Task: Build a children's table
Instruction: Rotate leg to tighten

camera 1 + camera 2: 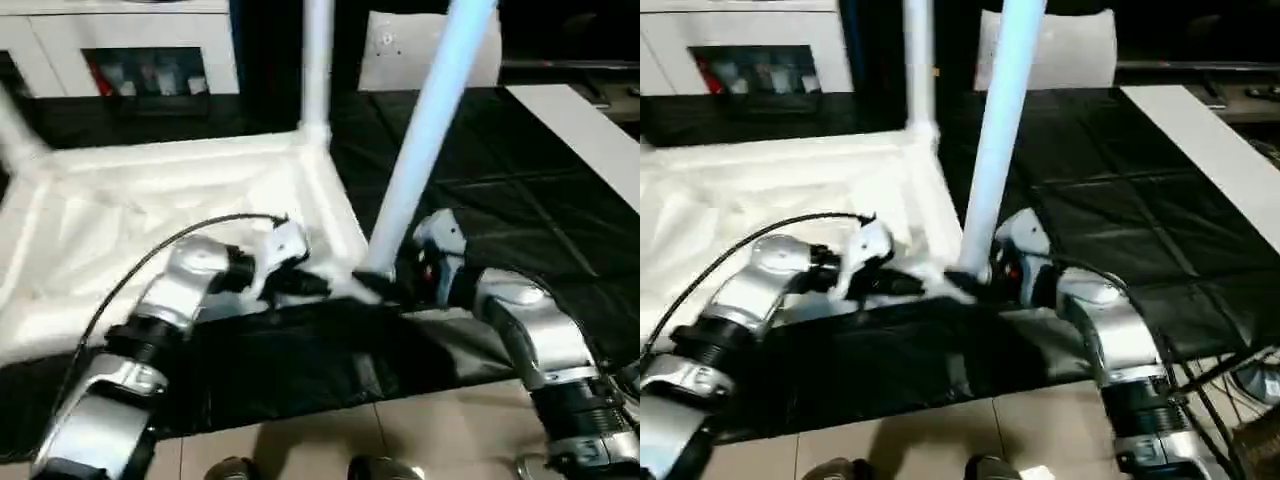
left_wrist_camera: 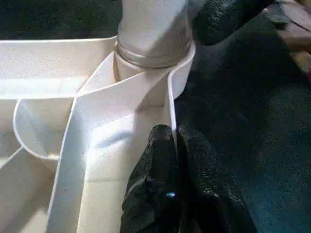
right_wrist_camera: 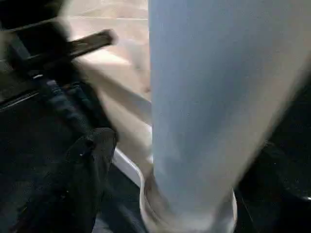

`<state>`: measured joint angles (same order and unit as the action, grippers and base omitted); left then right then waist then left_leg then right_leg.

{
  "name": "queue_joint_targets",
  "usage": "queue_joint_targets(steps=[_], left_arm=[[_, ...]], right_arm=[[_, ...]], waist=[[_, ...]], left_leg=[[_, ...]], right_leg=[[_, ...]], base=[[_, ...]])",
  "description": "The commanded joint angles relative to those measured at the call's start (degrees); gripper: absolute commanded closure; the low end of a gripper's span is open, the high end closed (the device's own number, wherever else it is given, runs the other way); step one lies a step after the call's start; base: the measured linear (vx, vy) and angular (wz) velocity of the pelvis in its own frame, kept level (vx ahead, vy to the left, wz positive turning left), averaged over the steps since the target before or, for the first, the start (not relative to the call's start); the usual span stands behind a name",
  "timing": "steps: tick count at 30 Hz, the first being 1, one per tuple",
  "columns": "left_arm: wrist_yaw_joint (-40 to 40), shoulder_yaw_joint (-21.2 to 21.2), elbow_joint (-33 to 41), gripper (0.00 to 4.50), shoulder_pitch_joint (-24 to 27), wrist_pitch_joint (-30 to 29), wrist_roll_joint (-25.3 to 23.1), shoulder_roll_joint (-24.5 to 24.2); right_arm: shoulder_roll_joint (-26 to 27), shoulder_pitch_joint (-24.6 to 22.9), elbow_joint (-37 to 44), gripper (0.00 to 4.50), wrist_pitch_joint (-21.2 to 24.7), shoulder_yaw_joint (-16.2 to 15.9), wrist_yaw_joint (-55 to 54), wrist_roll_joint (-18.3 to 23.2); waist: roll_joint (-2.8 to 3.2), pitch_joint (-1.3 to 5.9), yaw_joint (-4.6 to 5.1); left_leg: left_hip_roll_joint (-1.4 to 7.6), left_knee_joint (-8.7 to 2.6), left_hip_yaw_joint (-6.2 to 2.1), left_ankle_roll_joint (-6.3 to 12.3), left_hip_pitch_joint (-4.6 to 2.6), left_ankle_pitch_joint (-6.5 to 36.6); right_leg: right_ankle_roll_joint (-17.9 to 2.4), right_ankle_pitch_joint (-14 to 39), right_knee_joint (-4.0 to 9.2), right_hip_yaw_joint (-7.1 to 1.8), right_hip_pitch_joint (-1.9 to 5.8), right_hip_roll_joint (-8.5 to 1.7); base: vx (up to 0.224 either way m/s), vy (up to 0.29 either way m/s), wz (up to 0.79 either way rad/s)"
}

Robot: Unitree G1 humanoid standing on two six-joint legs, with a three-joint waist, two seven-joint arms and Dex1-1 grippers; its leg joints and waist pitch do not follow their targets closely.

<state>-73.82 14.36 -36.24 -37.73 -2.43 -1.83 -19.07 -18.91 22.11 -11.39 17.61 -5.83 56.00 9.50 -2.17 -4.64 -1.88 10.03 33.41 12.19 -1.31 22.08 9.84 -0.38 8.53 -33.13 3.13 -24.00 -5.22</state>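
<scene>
The children's table lies upside down on a black mat, its white ribbed top (image 1: 150, 210) facing up. One white leg (image 1: 317, 70) stands in the far corner socket. Another leg (image 1: 430, 130) leans in the near right corner socket (image 2: 153, 58). My left gripper (image 2: 171, 133) is shut on the top's rim wall just beside that socket, one black finger (image 2: 155, 170) on each side of the wall. My right gripper (image 1: 385, 285) is at this leg's base, open. Its finger (image 3: 90, 165) stands a little apart from the leg (image 3: 209, 97).
The black mat (image 1: 520, 200) spreads to the right and front of the table top. A white plank (image 1: 590, 140) lies at the far right. A white cabinet (image 1: 120, 50) and a whitish bag (image 1: 385, 45) are behind. Tiled floor (image 1: 450, 430) is at the front.
</scene>
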Motion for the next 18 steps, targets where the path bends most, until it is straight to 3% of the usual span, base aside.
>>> queue_joint_targets(steps=[1,5,7,11,13,18], left_arm=[[-6.8,2.4,0.3,4.5,-1.4,2.7,1.1,-0.7],[-10.9,3.2,-0.9,4.5,-2.1,4.9,0.7,-2.6],[-13.1,3.9,-1.8,4.5,-2.6,6.2,0.7,-3.6],[-15.6,4.5,-3.5,4.5,-3.7,8.0,0.7,-4.4],[-16.5,4.6,-4.2,4.5,-4.2,8.6,0.6,-4.6],[-17.4,4.7,-5.2,4.5,-4.9,9.4,0.5,-4.6]], right_arm=[[-2.2,0.3,0.4,0.48,-1.5,-1.1,5.3,1.6],[-4.5,0.7,-0.2,0.48,-1.4,-2.0,11.8,3.8],[-5.5,1.0,-1.0,0.73,-1.8,-2.8,14.7,4.2],[-6.8,1.5,-2.1,1.1,-2.9,-4.2,18.5,4.4],[-7.2,1.8,-2.4,1.2,-3.2,-4.8,19.7,4.5],[-7.6,2.0,-2.4,1.75,-3.2,-5.6,22.1,4.8]], waist=[[0.39,4.01,-0.11],[0.5,3.89,-0.72],[0.29,3.91,-1.05],[-0.01,3.95,-1.51],[0.12,3.95,-1.59],[0.11,4.13,-1.75]], left_leg=[[3.58,-3.89,-1.55,2.62,-2.14,14.8],[3.79,-4.2,-1.62,1.0,-2.02,17.0],[3.8,-4.18,-1.57,0.35,-2.1,17.8],[3.74,-4.11,-1.61,0.18,-2.01,17.3],[3.74,-4.1,-1.62,0.2,-2.01,17.1],[3.78,-3.99,-1.53,0.73,-1.9,15.4]], right_leg=[[-13.7,16.1,3.62,-2.45,2.34,-3.19],[-13.1,17.8,3.46,-2.37,2.43,-3.21],[-12.9,19.1,3.55,-2.45,2.28,-3.44],[-12.5,20.4,3.63,-2.47,2.27,-3.64],[-12.5,20.5,3.63,-2.44,2.27,-3.65],[-13.4,17.4,3.24,-2.42,2.4,-3.58]], base=[[0.0,0.0,0.0],[0.0,0.0,0.0],[0.0,0.0,0.0],[0.0,0.0,0.0],[0.0,0.0,0.0],[0.0,0.0,0.0]])
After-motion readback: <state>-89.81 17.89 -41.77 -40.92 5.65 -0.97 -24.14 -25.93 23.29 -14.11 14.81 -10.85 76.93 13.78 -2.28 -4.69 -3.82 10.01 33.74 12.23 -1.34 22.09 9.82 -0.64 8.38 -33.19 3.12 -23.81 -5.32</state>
